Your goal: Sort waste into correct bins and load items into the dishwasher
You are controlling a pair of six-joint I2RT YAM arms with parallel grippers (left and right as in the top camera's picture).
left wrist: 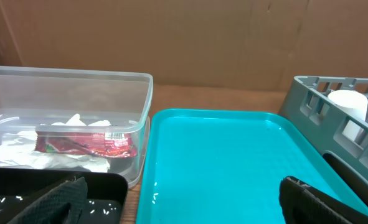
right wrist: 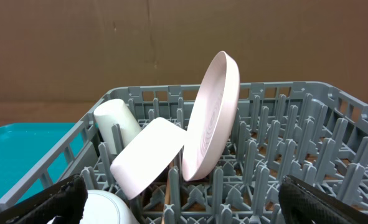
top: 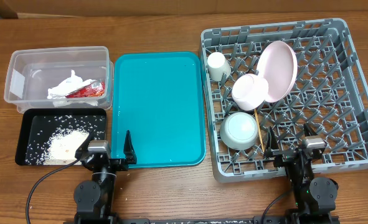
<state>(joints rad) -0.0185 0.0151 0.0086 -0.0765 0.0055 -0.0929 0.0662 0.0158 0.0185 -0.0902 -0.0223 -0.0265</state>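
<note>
- tub [top: 58, 54]: clear, glossy plastic
- wrapper [top: 89, 91]: crinkled, shiny foil
- teal tray [top: 159, 106]: smooth, glossy plastic
- rack [top: 264, 28]: matt grey plastic
- plate [top: 278, 68]: smooth, faintly glossy
- table [top: 190, 193]: grained wood

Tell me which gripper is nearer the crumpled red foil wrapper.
Left. The left gripper sits at the black tray beside the clear plastic tub holding the foil wrapper; the right gripper is over the grey dish rack, across the teal tray.

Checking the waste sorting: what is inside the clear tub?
The clear tub holds a red wrapper and crumpled white tissue. No rice shows there; anything beneath the wrapper is covered.
</note>
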